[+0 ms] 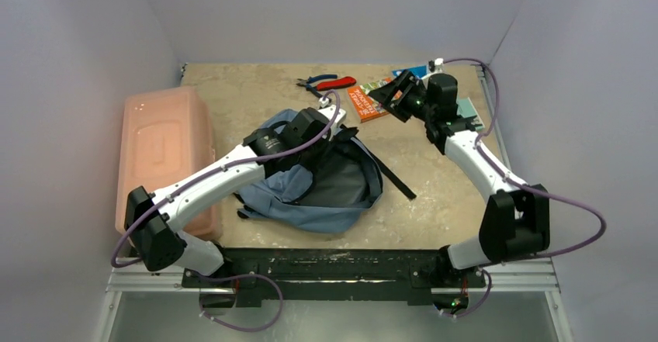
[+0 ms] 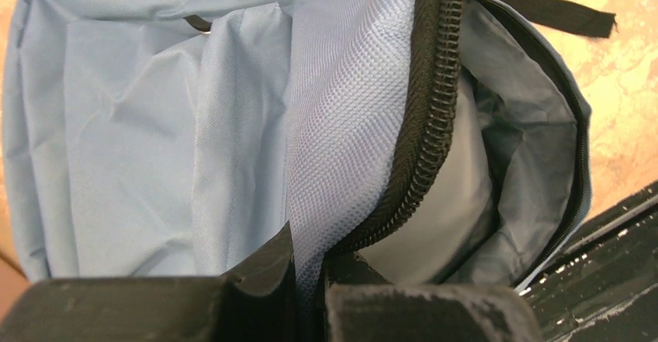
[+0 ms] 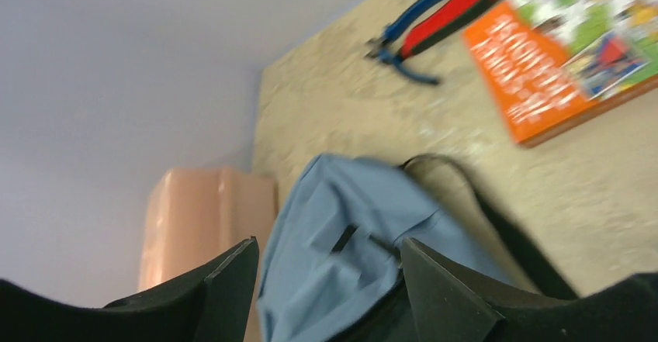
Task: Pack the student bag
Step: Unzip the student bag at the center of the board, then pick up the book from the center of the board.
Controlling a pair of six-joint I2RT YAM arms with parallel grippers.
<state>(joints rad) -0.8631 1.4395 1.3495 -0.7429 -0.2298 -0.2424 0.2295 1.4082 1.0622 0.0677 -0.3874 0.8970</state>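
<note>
The grey-blue student bag (image 1: 334, 195) lies in the middle of the table with its main zip open and the dark lining showing. My left gripper (image 1: 330, 121) is shut on the bag's fabric edge beside the black zip and holds the opening up. In the left wrist view the bag (image 2: 155, 125) fills the frame and the gripper (image 2: 310, 268) pinches the flap. My right gripper (image 1: 392, 94) is open and empty, above the table beside an orange book (image 1: 365, 103). In the right wrist view its gripper (image 3: 327, 253) frames the bag (image 3: 349, 233) further off.
A pink plastic box (image 1: 163, 152) stands at the left. Red-and-blue pliers (image 1: 326, 83) lie at the back, also in the right wrist view (image 3: 434, 20), next to the orange book (image 3: 559, 55). A blue item (image 1: 410, 70) and a teal item (image 1: 468, 108) lie behind the right arm.
</note>
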